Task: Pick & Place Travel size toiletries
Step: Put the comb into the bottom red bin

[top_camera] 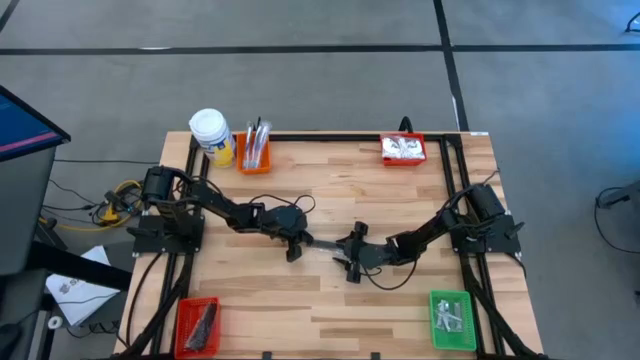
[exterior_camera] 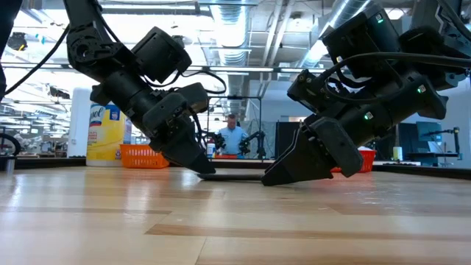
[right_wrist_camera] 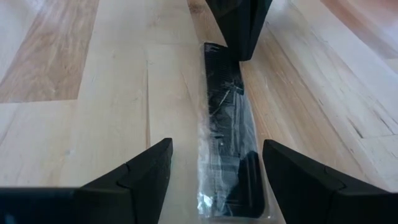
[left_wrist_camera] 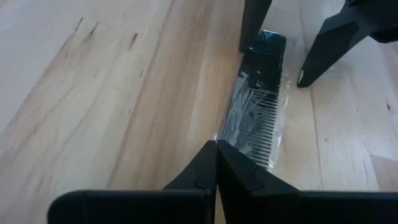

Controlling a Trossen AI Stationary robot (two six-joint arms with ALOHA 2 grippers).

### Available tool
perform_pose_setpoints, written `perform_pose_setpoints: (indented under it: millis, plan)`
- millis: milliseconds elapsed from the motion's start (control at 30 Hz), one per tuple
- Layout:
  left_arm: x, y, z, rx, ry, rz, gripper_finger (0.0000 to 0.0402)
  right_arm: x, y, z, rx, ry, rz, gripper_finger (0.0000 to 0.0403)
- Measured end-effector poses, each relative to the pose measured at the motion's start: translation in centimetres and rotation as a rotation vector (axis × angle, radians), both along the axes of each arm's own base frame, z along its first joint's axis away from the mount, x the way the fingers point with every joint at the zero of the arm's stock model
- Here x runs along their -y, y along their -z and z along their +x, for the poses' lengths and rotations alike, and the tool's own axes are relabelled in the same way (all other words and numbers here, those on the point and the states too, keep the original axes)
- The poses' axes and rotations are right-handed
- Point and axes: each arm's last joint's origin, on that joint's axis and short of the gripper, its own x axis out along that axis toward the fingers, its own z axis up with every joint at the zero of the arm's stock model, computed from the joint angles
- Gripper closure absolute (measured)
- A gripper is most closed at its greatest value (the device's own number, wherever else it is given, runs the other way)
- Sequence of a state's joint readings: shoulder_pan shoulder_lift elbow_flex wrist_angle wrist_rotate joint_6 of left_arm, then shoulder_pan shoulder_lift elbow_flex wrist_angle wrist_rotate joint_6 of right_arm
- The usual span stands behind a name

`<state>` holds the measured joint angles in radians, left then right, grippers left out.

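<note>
Table (top_camera: pixel 330 300): we are working at its centre, both arms reaching inward, bins kept out at the corners.

Left gripper (top_camera: pixel 297 246): we are pressing its fingers together, tips down at one end of the wrapped comb; whether they are pinching the wrapper's edge or only pinning it, we cannot tell.

Right gripper (right_wrist_camera: pixel 214 165): we are holding its fingers wide apart, straddling the comb's other end without touching it, apparently lining up to close across its width.

Yellow jar (top_camera: pixel 212 136), orange bin (top_camera: pixel 253 157): sitting upper left. Red bin (top_camera: pixel 403 150) upper right; green bin (top_camera: pixel 452 320) lower right; second red bin (top_camera: pixel 197 327) lower left.

Wrapped comb (right_wrist_camera: pixel 229 149): a dark flat bar in clear film, lying flat mid-frame between the two grippers.
</note>
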<state>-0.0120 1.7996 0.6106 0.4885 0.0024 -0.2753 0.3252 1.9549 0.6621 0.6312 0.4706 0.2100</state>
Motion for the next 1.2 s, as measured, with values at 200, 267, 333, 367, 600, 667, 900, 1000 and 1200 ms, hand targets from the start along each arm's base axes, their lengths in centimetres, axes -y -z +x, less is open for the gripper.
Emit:
perform_pose_setpoints:
  millis: [200, 267, 333, 367, 600, 667, 900, 1000, 1200]
  plan:
    - [-0.05, 0.01, -0.01, -0.001, 0.000, -0.004, 0.0400, 0.02, -0.01, 0.01, 0.000, -0.003, -0.006, 0.0158]
    - [-0.06, 0.01, -0.01, -0.002, 0.000, -0.004, 0.0400, 0.05, -0.01, 0.02, -0.001, -0.002, -0.007, 0.0158]
    - [-0.06, 0.02, -0.02, -0.002, -0.001, -0.005, 0.0400, 0.27, 0.01, 0.07, -0.002, 0.005, -0.006, 0.0158]
    - [-0.05, 0.03, -0.02, -0.003, 0.000, -0.005, 0.0400, 0.38, 0.02, 0.09, -0.004, 0.008, -0.007, 0.0159]
    - [-0.02, 0.05, -0.03, -0.004, 0.009, -0.013, 0.0400, 0.73, 0.10, 0.10, -0.010, 0.037, -0.002, 0.0163]
    - [0.00, 0.06, -0.03, -0.004, 0.013, -0.016, 0.0400, 0.74, 0.11, 0.10, -0.010, 0.038, -0.003, 0.0175]
    - [0.00, 0.09, -0.05, -0.006, 0.003, -0.029, 0.0400, 0.81, 0.17, 0.08, -0.014, 0.041, -0.010, 0.0263]
    - [-0.01, 0.12, -0.09, -0.012, 0.001, -0.030, 0.0400, 0.81, 0.14, 0.09, -0.016, 0.031, -0.019, 0.0296]
    - [-0.22, 0.14, -0.11, -0.015, 0.001, -0.043, 0.0400, 0.71, 0.10, 0.11, -0.014, 0.015, -0.034, 0.0304]
